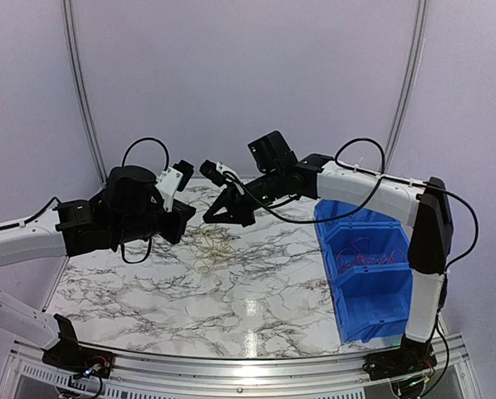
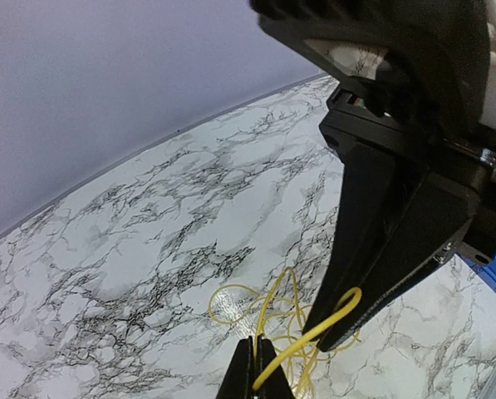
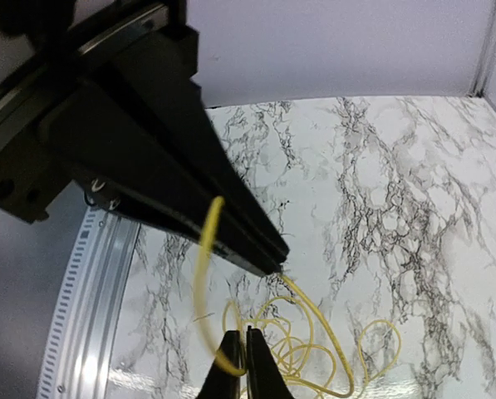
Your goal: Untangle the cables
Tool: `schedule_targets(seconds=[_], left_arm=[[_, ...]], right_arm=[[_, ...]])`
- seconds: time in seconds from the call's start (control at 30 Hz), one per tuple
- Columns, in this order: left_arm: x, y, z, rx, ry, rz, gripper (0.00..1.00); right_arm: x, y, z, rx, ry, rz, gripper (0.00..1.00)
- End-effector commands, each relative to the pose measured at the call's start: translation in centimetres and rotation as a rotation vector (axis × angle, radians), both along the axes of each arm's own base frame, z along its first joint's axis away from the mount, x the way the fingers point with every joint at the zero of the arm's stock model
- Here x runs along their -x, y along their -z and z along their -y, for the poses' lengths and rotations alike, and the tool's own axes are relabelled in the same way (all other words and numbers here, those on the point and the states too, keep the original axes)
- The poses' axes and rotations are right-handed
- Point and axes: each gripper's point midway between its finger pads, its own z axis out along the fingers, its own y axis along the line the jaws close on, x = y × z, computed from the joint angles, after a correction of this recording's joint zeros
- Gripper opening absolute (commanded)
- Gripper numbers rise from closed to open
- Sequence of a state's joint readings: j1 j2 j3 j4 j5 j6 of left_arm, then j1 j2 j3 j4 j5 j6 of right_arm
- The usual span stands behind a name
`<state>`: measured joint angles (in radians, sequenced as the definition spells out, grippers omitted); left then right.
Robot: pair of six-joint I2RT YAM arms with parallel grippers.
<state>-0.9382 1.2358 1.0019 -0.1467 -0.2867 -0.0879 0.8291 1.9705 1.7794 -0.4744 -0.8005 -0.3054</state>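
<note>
A thin yellow cable [image 2: 231, 290] lies in loose loops on the marble table [image 1: 256, 291], and a strand of it rises to both grippers. My left gripper [image 2: 255, 339] is shut on that strand high above the pile. My right gripper [image 3: 243, 331] is shut on the same yellow cable [image 3: 199, 274], which arcs up in front of the left gripper's black fingers [image 3: 189, 191]. From above, the two grippers meet tip to tip, left gripper [image 1: 191, 219] and right gripper [image 1: 207, 218], over the yellow pile [image 1: 208, 249].
A row of blue bins [image 1: 380, 291] stands along the table's right side, with thin red cable [image 1: 360, 256] in the middle one. A metal rail [image 1: 256, 362] runs along the near edge. White walls close the back and sides.
</note>
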Motion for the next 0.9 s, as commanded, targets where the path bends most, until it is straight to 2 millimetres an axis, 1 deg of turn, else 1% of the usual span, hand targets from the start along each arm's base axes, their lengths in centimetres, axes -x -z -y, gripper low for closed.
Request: schedule_targets(seconds=[0.0,0.1,0.2,0.23,0.27,0.3,0.33,0.37,0.47,0.57,0.6,0.63,0.7,0.73,0.8,0.87], left_arm=[[-0.4,-0.6,0.4,0.046,-0.014,0.026,0.00],[-0.6,-0.3,0.7,0.062,-0.018,0.023,0.00],[-0.7,-0.2,1.1,0.094,-0.016,0.030,0.00],[-0.6,-0.4,1.3,0.110,-0.008,0.034,0.00],[-0.6,-0.4,1.3,0.116,-0.007,0.035,0.00],[-0.6,-0.3,1.4,0.119,-0.006,0.034,0.00],[-0.6,-0.3,1.4,0.118,-0.004,0.033,0.00],[-0.6,-0.2,1.5,0.117,-0.001,0.032,0.00],[-0.6,0.0,1.6,0.113,0.001,0.029,0.00],[-0.7,0.0,1.4,0.113,-0.005,0.030,0.00],[-0.8,0.0,1.4,0.116,-0.014,0.032,0.00],[-0.9,0.0,1.2,0.123,-0.029,0.034,0.02],[-1.3,-0.3,1.2,0.160,-0.054,0.043,0.18],[-1.3,-0.4,1.3,0.185,-0.053,0.049,0.24],[-1.0,-0.8,1.8,0.243,-0.031,0.056,0.29],[-1.0,-1.1,2.1,0.283,-0.021,0.064,0.31]], right_arm=[[1.5,-3.2,0.0,-0.086,-0.045,0.016,0.00],[1.5,-3.4,-0.1,-0.092,-0.047,0.011,0.00],[1.4,-3.2,-0.2,-0.086,-0.043,0.004,0.01],[1.3,-3.1,-0.2,-0.083,-0.040,0.002,0.07],[1.3,-3.1,-0.2,-0.081,-0.037,0.002,0.16],[1.2,-3.1,-0.2,-0.081,-0.032,0.004,0.23],[1.1,-3.2,-0.2,-0.081,-0.027,0.008,0.26],[1.1,-3.4,-0.2,-0.082,-0.025,0.012,0.26],[1.3,-4.1,-0.2,-0.095,-0.033,0.022,0.23],[1.5,-4.5,-0.2,-0.104,-0.043,0.015,0.03],[1.5,-4.5,-0.2,-0.106,-0.045,0.014,0.00],[1.7,-4.6,-0.1,-0.108,-0.051,0.011,0.00],[2.1,-4.8,0.0,-0.118,-0.070,0.004,0.00],[2.3,-4.9,0.0,-0.122,-0.079,-0.001,0.00],[2.6,-4.9,0.1,-0.125,-0.093,-0.011,0.00],[2.9,-4.7,0.3,-0.123,-0.105,-0.018,0.00]])
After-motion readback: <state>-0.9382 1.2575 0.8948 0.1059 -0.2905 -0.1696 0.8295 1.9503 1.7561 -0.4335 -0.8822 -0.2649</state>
